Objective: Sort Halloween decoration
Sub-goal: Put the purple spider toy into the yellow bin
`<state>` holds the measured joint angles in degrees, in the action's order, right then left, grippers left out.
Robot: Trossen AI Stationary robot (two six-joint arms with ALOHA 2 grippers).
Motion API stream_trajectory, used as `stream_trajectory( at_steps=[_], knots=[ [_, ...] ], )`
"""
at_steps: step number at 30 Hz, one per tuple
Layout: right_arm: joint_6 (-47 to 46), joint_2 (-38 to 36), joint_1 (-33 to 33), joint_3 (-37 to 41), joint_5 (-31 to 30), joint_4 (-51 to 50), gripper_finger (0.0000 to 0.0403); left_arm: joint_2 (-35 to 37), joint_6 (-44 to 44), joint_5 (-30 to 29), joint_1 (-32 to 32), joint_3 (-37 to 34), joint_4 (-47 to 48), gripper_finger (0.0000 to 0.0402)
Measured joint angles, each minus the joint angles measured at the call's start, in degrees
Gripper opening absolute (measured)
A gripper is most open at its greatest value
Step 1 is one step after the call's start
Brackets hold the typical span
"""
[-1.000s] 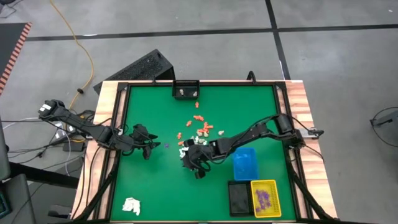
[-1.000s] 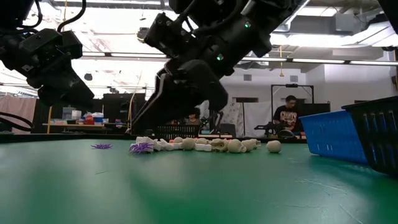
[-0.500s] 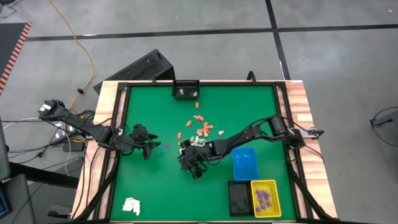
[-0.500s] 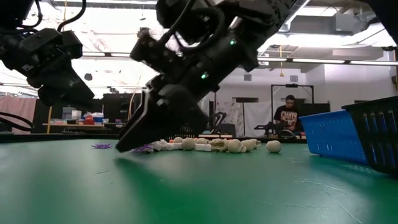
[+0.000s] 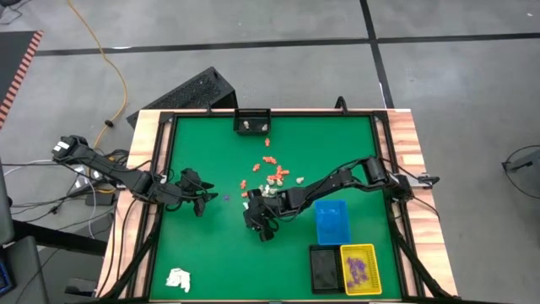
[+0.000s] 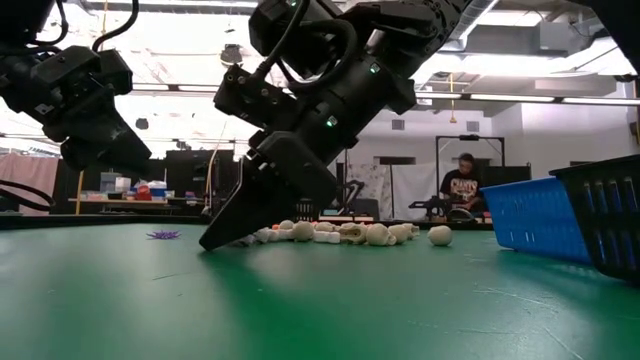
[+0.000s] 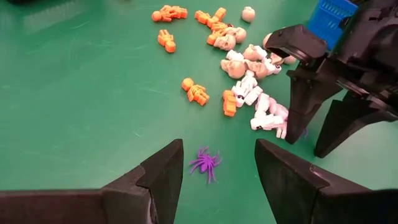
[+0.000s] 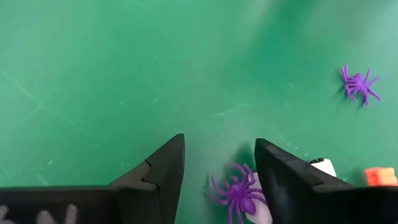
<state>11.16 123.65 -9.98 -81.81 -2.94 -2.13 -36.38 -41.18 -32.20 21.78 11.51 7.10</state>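
- My right gripper (image 8: pixel 219 167) is down at the green felt-like table (image 5: pixel 211 245), at the near-left edge of the heap of Halloween decoration (image 7: pixel 249 81); its two dark wedge-shaped fingers (image 7: pixel 306 93) stand apart with nothing clamped.
- A purple spider (image 8: pixel 236 194), thin-legged and plastic-looking, lies between my right fingertips, partly over a white piece whose shape I cannot make out.
- The heap is tiny moulded figures: orange skeleton-like ones (image 7: pixel 198 92), white bone-like bits (image 7: pixel 268 118) and rounded cream skulls (image 7: pixel 235 67), mid-table.
- My left gripper (image 7: pixel 214 165) hovers left of the heap, fingers apart, a second purple spider (image 7: pixel 205 162) on the cloth just ahead of it.
- Right of the heap sits a blue slotted basket (image 5: pixel 332 221); near it, a black tray (image 5: pixel 324 268) and a yellow mesh tray (image 5: pixel 359 268) holding purple pieces too small to identify.
- A crumpled white wad (image 5: pixel 178 278) lies at the near-left corner.
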Motion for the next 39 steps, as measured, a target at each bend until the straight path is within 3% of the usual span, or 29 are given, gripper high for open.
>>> stream_trajectory(
  at_steps=[10, 18, 31, 39],
  knots=[
    [-0.9, 0.0, 0.0, 0.1, 0.0, -0.8, 0.0114, 0.0, 0.0, 0.0, 0.0, 0.0, 0.0, 0.0189],
    [-2.9, 0.0, -0.2, -0.4, -1.7, -0.7, 0.0008, 0.0, 0.0, 0.1, 0.0, 0.0, 0.0, 0.0189],
    [-4.0, -3.5, -4.1, -5.5, -3.5, -4.0, 0.0000, 0.0, 0.0, 0.3, 0.0, 0.0, 0.1, 0.0189],
    [-12.9, -8.2, -6.3, -5.5, -11.9, -23.8, 0.0030, -0.4, 0.0, 1.0, 0.0, 0.0, 0.1, 0.0189]
  ],
)
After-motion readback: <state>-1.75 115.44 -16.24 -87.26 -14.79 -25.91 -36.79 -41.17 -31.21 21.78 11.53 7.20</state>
